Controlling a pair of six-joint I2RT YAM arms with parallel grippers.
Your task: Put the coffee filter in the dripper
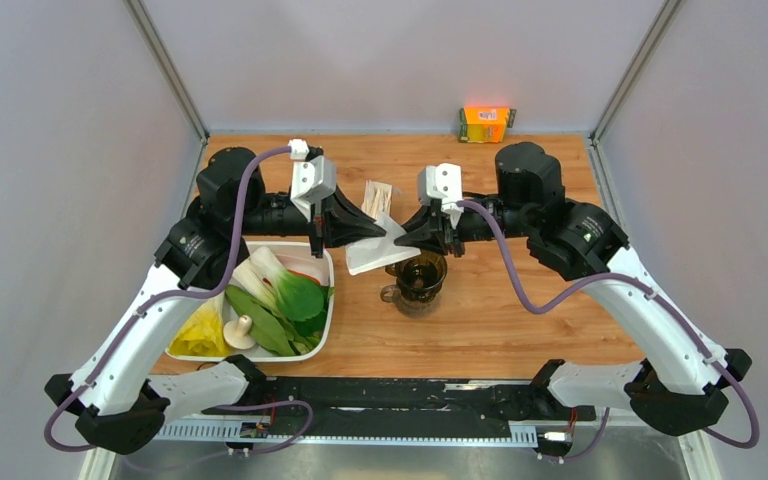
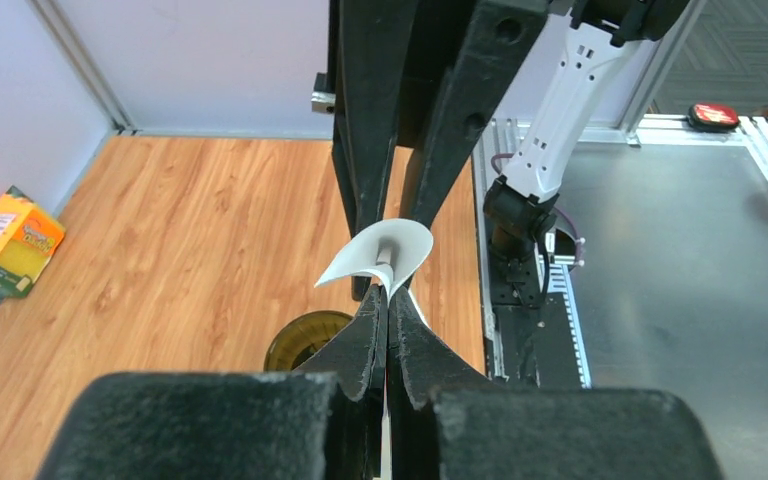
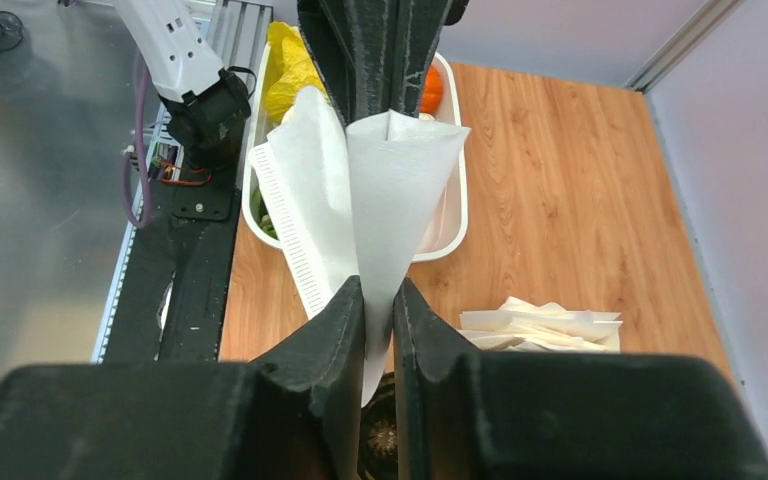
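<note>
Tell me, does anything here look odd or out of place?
The white coffee filter hangs bent in mid-air, pinched by the left tool and the right tool at once, high above the dark dripper rather than in it. Also odd beside coffee gear: a tray of vegetables.

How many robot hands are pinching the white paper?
2. The left gripper pinches one edge of the coffee filter, and the right gripper pinches the opposite edge, well above the dripper. No other robot hands are in view.
</note>
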